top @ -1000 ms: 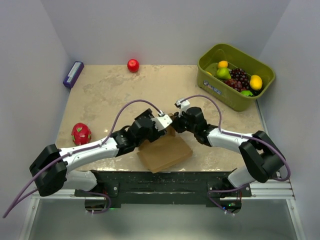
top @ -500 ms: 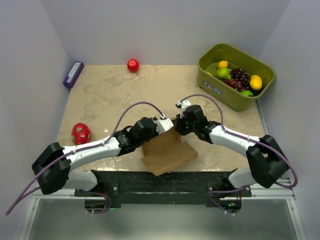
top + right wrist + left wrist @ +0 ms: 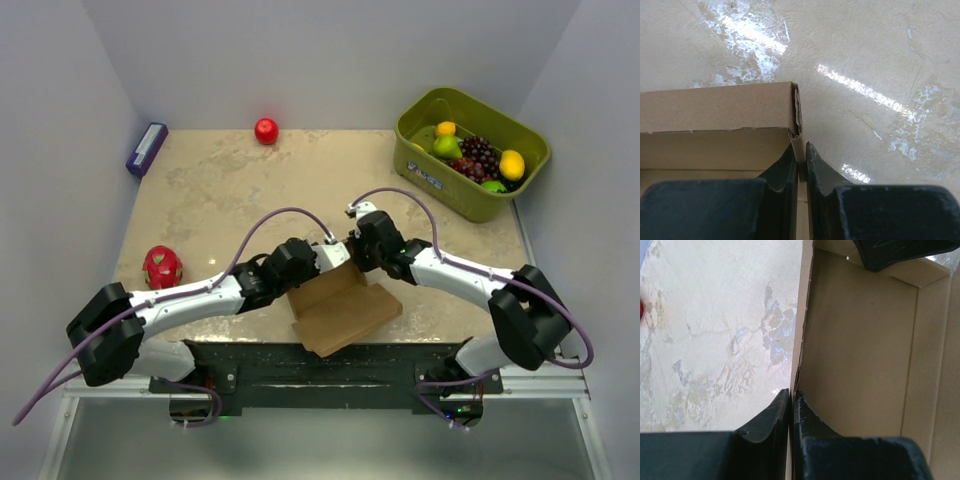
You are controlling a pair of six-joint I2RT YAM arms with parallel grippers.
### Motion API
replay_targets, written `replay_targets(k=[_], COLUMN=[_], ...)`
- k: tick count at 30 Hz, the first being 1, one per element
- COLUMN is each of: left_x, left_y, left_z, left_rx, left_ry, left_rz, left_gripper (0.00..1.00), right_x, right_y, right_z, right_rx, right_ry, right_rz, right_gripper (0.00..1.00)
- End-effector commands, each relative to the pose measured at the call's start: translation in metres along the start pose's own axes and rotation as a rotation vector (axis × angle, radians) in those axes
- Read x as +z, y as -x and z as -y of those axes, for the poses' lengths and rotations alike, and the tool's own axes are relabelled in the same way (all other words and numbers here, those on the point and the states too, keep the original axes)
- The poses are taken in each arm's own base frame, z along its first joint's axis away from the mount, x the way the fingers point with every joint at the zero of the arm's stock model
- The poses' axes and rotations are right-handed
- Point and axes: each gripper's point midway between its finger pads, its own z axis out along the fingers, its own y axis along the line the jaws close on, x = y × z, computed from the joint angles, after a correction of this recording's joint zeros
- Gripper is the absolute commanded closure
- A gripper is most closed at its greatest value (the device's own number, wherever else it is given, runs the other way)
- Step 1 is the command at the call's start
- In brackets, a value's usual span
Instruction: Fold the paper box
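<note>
The paper box point(image 3: 345, 312) is plain brown cardboard, partly folded, lying near the table's front edge between both arms. My left gripper point(image 3: 334, 258) is shut on the upright edge of one side wall; in the left wrist view the thin wall point(image 3: 801, 330) runs straight into the closed left gripper point(image 3: 791, 396), with the box floor point(image 3: 860, 345) to its right. My right gripper point(image 3: 357, 251) is shut on the neighbouring wall at the far corner. The right wrist view shows the right gripper point(image 3: 801, 152) pinching that wall beside the folded corner point(image 3: 796, 107). The right gripper's dark body point(image 3: 900, 251) shows in the left wrist view.
An olive-green bin point(image 3: 437, 180) with fruit stands at the back right. A red apple point(image 3: 266, 131) lies at the back, a purple box point(image 3: 146, 148) at the back left, and a dragon fruit point(image 3: 162, 267) at the left. The table's front edge runs just below the box.
My left gripper has shut on the box's side wall. The box has slid slightly right and toward the front edge, with its walls standing higher. The right gripper kept its grip.
</note>
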Motion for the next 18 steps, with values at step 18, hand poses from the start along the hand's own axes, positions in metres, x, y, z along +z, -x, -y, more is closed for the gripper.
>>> replay_targets(k=[18], left_x=[0.004], left_y=[0.01], left_z=[0.018], left_rx=[0.009], left_ry=[-0.054], left_rz=[0.012], left_gripper=[1.0], right_x=[0.0], right_y=[0.036], right_z=[0.027], right_rx=[0.049], right_ry=[-0.29], right_rz=[0.151], right_gripper=[1.0])
